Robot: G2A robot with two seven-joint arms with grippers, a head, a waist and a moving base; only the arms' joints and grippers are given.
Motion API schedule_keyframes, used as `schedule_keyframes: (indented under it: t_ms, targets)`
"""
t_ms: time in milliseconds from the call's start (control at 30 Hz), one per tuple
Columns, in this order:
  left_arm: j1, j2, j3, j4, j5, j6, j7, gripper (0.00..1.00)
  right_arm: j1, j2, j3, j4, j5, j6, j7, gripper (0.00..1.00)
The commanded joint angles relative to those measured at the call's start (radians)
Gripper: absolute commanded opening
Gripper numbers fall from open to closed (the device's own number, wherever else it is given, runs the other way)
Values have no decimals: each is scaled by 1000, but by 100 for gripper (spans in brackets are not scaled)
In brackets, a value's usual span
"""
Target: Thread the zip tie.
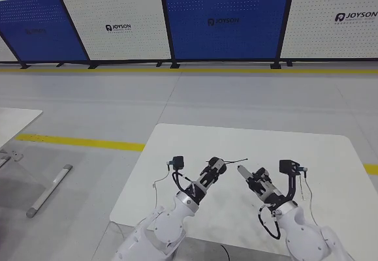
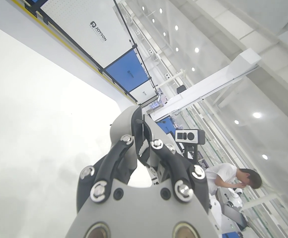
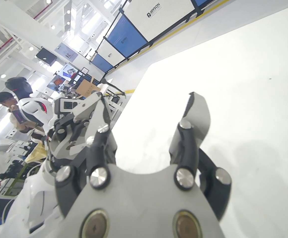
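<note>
Thin black plastic zip tie: being pinched in the left jaws over the white table, with the right jaws gaping just beside. Risking knocking or bending it by closing misaligned.

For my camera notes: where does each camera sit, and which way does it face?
Top view: above the arms, looking down at the table; left gripper and right gripper show.
Left wrist view: on the left wrist, facing partitions and ceiling; its fingers pinch the zip tie.
Right wrist view: on the right wrist, facing across the table; its open fingers show.
Shared: top and right wrist views both show the left gripper.
</note>
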Motion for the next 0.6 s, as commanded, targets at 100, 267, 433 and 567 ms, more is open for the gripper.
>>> schedule_keyframes:
  t_ms: [100, 267, 433, 567]
  targets:
    - [0, -2, -5, 1, -26, -4, -1, 0, 18, -2, -1, 34, -21, 125, 46, 100]
    - [0, -2, -5, 1, -26, -4, -1, 0, 18, -2, -1, 34, -21, 125, 46, 100]
    - [0, -2, -5, 1, -26, -4, -1, 0, 20, 0, -20, 46, -151, 146, -11, 100]
    - [2, -2, -3, -1, -25, -3, -2, 0, 37, -5, -62, 73, -254, 159, -62, 100]
